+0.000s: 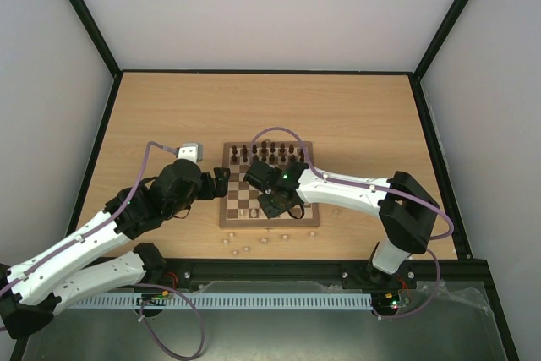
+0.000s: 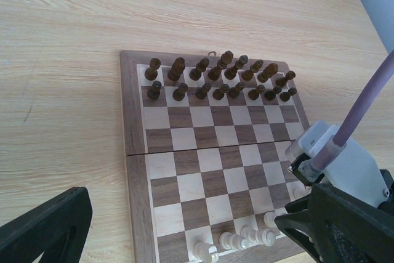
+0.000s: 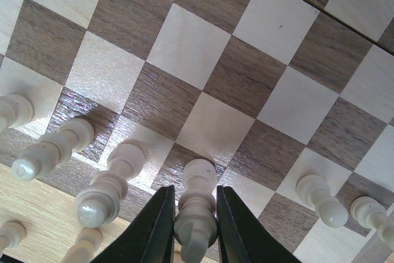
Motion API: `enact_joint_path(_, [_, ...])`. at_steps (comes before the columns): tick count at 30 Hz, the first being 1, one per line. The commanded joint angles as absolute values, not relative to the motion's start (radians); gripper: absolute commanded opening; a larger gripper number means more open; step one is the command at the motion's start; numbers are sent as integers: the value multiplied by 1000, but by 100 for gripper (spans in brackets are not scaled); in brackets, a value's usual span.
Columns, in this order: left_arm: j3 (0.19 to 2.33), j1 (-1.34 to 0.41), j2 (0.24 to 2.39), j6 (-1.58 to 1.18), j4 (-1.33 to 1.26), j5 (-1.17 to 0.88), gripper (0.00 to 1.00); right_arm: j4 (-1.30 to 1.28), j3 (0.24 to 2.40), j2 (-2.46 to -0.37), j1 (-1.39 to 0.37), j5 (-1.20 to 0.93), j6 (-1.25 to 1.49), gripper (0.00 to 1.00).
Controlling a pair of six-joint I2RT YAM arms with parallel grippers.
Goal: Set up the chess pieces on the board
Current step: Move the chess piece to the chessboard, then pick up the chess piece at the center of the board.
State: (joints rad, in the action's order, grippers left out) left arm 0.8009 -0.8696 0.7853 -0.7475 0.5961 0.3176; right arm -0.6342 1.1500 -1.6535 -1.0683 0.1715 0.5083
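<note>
Right wrist view first, Ben: what does the right gripper have?

Its two black fingers press on either side of one pale piece, Ana. It is clenched on that piece, which stands on a dark square close to an edge of the board.

How many other pale pieces are around it?

Five more stand on squares, three on one side of the fingers and two on the other. Two further ones are cut off at the lower left corner, over the plain light wood. That makes eight in that view.

And the dark pieces?

From the left wrist I count sixteen, all upright, in two rows of eight filling the far two ranks. At the right end they overlap a little.

Any loose ones?

From the top, small pale specks lie on the table just off the board's near edge. I make out about five there, plus one beside the right edge, but they are too small to count for certain.

And the left gripper?

It is spread wide and grasps nothing. It hangs over the board's left side.
</note>
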Motion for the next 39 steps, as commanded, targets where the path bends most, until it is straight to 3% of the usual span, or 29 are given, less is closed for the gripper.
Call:
enact_joint_path(1, [784,-864,772,-742,606,321,99,-687,1155,-1646,-1073,158,513,19])
enact_joint_path(24, [782,-864,775,-746,601,318,99,-677,1139,-1626,-1081,134,518,20])
enact_joint_path(39, [786,-864,772,-744,602,318,99,-705,1152,-1583,-1081,198,534,47])
